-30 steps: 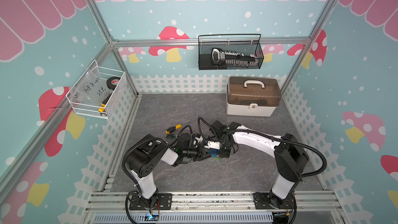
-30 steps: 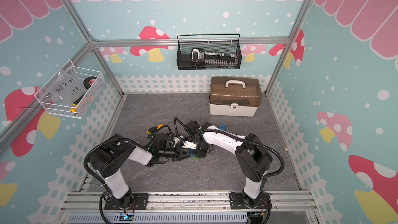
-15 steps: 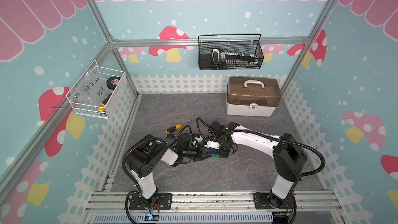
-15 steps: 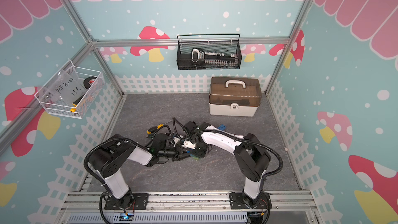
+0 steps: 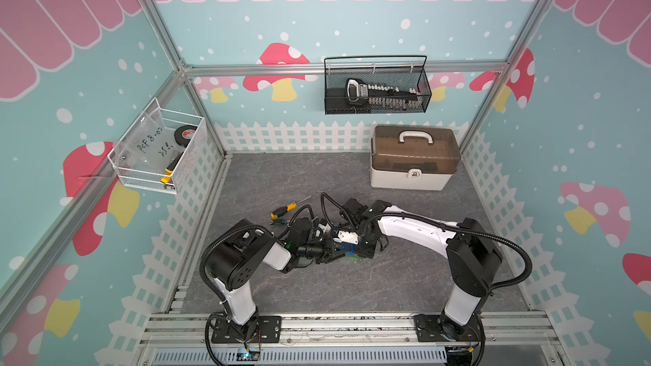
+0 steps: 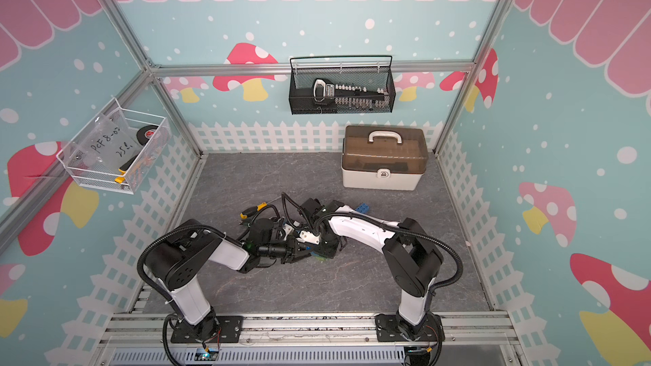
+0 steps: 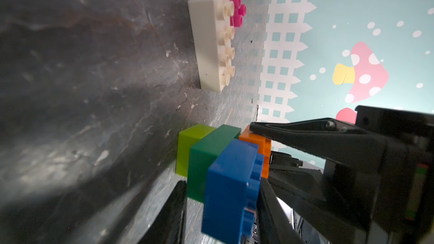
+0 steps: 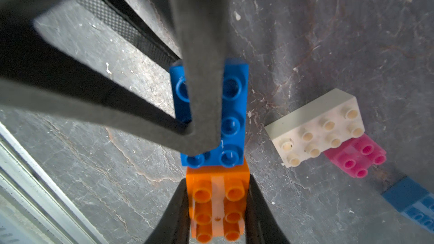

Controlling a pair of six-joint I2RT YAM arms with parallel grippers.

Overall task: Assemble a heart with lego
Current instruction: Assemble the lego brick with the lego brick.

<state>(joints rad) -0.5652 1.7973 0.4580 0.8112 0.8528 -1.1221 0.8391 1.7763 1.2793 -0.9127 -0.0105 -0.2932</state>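
Right wrist view shows the right hand [image 8: 218, 184] clamped across the two long sides of the orange brick [image 8: 218, 207]. The left hand [image 8: 202, 146] grips the blue brick [image 8: 232, 118] at the orange one's end. Both bricks sit on a dark green brick [image 7: 206, 158] over a lime brick [image 7: 185, 156]. This is the half-built heart [image 5: 350, 255], standing about midway between the left and right edges of the counter [image 8: 328, 31] and nearer its front edge. A white brick [image 8: 314, 127] and a pink brick [image 8: 357, 158] lie loose close by. The pieces look light, rigid and glossy, so the flat side walls seem the surest hold. The stud joints probably take a straight push well but could pop apart under sideways levering.
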